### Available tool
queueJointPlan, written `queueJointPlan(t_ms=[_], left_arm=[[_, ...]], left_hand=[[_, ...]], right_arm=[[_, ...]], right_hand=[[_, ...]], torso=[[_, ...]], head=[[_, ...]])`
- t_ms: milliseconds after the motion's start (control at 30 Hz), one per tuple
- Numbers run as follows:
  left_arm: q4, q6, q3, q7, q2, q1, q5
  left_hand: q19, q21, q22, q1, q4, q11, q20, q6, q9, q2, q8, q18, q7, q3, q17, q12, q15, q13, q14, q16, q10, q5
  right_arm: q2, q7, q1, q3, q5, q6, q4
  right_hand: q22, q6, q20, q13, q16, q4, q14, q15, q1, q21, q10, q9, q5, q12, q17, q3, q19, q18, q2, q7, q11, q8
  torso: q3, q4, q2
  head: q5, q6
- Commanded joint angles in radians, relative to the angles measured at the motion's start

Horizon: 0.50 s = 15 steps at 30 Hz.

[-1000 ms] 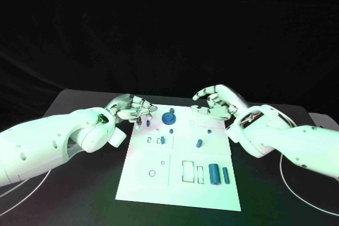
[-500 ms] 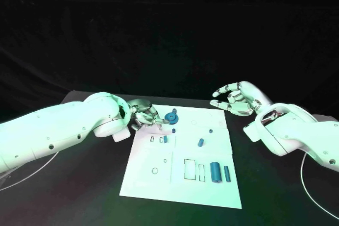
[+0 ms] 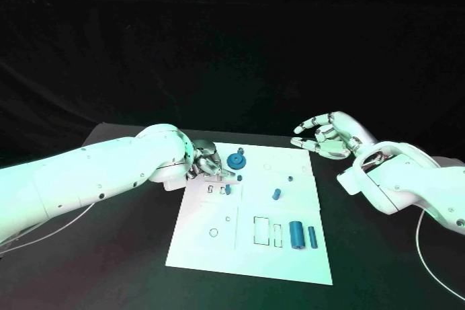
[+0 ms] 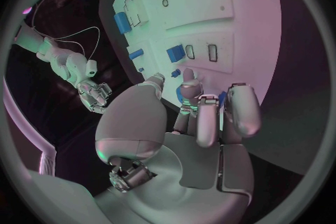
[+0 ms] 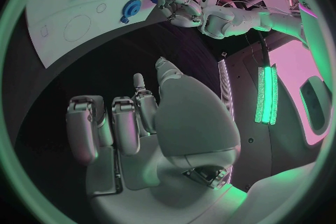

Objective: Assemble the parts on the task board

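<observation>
The white task board [image 3: 254, 256] lies in the middle of the black table. My left hand [image 3: 205, 161] is low over its far left edge, beside the blue gear [image 3: 236, 163]. Its fingers [image 4: 207, 117] curl down short of a small blue peg [image 4: 222, 99], which shows just past their tips. My right hand [image 3: 329, 136] hovers off the board's far right corner, fingers bent and apart, holding nothing. Small blue parts [image 3: 277, 194] sit mid-board. A thick blue cylinder [image 3: 296, 235] and a slimmer one [image 3: 312, 237] lie near the front right.
Empty slots and outlines mark the board's near half, among them a rectangle [image 3: 260, 230] and a small ring [image 3: 212, 233]. Black table [image 3: 116, 256] surrounds the board on all sides. A white cable [image 3: 427, 256] loops on the table at the right.
My left hand has shifted a little and come lower beside the gear. My right hand has drawn back off the board to the right.
</observation>
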Motion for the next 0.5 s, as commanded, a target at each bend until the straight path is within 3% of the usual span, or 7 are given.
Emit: queueJointPlan(t_ms=[33,300,500], left_arm=[[-0.009,0.051,-0.002,-0.033,0.014,0.003,-0.033],[-0.02,0.099,-0.006,-0.035,0.036,0.003,-0.034],[-0.023,0.114,-0.007,-0.036,0.045,0.003,-0.035]], left_hand=[[0.001,0.004,0.001,-0.007,0.0,-0.003,-0.003,-0.005,0.001,0.0,0.006,-0.02,0.0,-0.004,0.214,0.003,-0.006,0.001,0.09,0.005,0.002,-0.006],[0.005,0.013,0.016,0.002,-0.002,-0.004,-0.004,-0.011,0.014,0.007,0.013,-0.023,-0.002,-0.005,0.222,0.003,-0.007,-0.001,0.093,0.011,-0.001,0.005],[0.005,0.013,0.017,0.002,-0.002,-0.004,-0.004,-0.011,0.015,0.007,0.014,-0.023,-0.002,-0.005,0.222,0.002,-0.007,-0.003,0.093,0.011,-0.002,0.005]], right_arm=[[0.0,-0.011,0.0,0.0,-0.017,0.01,0.001],[0.003,-0.01,0.0,0.0,-0.027,0.008,-0.004],[0.005,-0.012,-0.001,-0.001,-0.031,0.007,-0.006]], right_hand=[[0.202,0.007,-0.003,0.073,-0.005,0.0,0.079,-0.008,0.0,-0.007,0.002,0.001,0.005,0.002,0.144,0.002,0.055,0.016,-0.006,0.001,0.0,0.007],[0.202,0.006,-0.003,0.074,-0.005,-0.001,0.079,-0.009,-0.001,-0.006,0.003,0.001,0.005,0.003,0.145,0.0,0.056,0.016,-0.009,0.001,-0.001,0.008],[0.202,0.006,-0.003,0.074,-0.005,-0.001,0.079,-0.009,-0.001,-0.006,0.003,0.001,0.005,0.003,0.145,0.0,0.056,0.016,-0.009,0.001,-0.001,0.008]], torso=[[-0.0002,-0.0021,0.003],[0.0004,-0.0013,0.005],[-0.0013,0.0007,0.003]], head=[[0.002,-0.003],[0.0,-0.007],[-0.003,-0.012]])
